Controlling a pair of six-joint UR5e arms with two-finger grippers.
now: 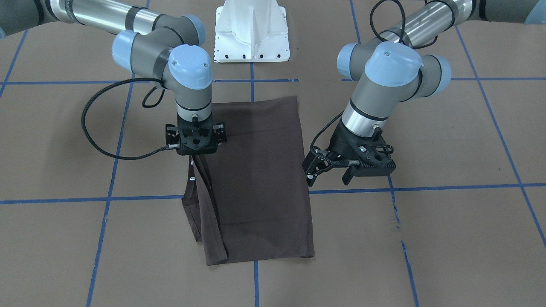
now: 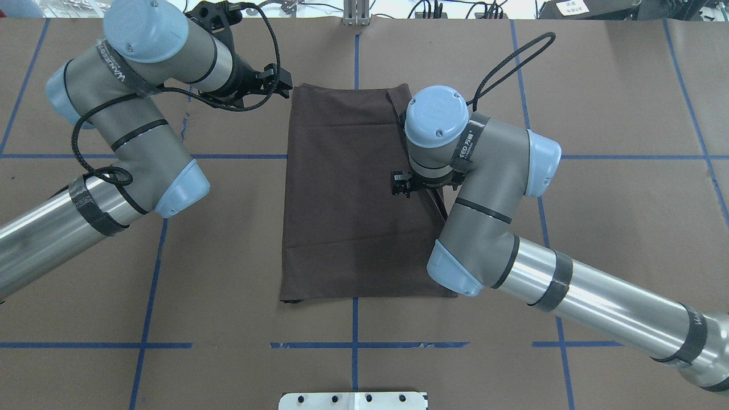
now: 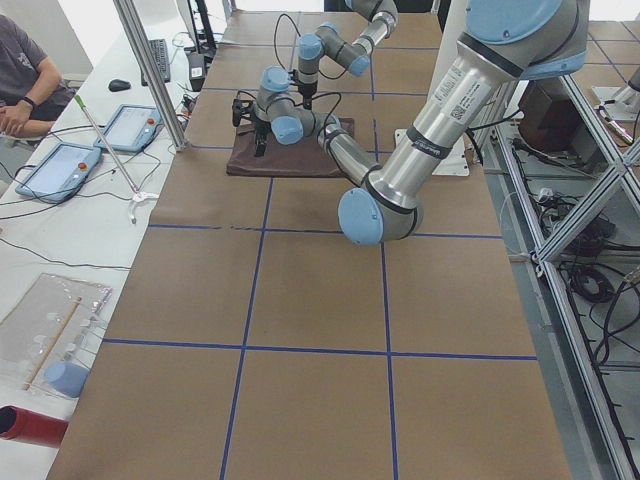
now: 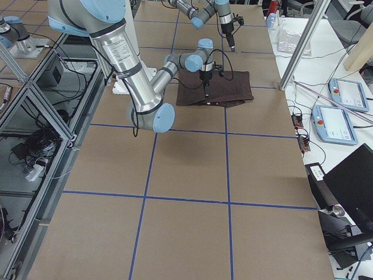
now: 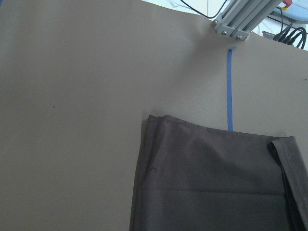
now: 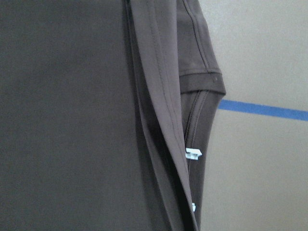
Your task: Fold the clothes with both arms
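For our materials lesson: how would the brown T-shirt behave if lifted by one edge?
Probably floppy: the T-shirt sags slack below the right gripper. Likely light, lying thin and flat. Pushed, it would probably wrinkle, not slide.

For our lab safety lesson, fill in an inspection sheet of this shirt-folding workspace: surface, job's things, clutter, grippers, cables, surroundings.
Surface: brown table marked with blue tape lines.
Job's things: dark T-shirt, folded to a rectangle, lying flat, one long edge lifted.
Clutter: nothing seen.
Grippers: right gripper over the lifted edge, open; left gripper open, beside the T-shirt, apart from it.
Cables: a black cable loops off each wrist.
Surroundings: white base behind the T-shirt; seated person and tablets at a side bench.
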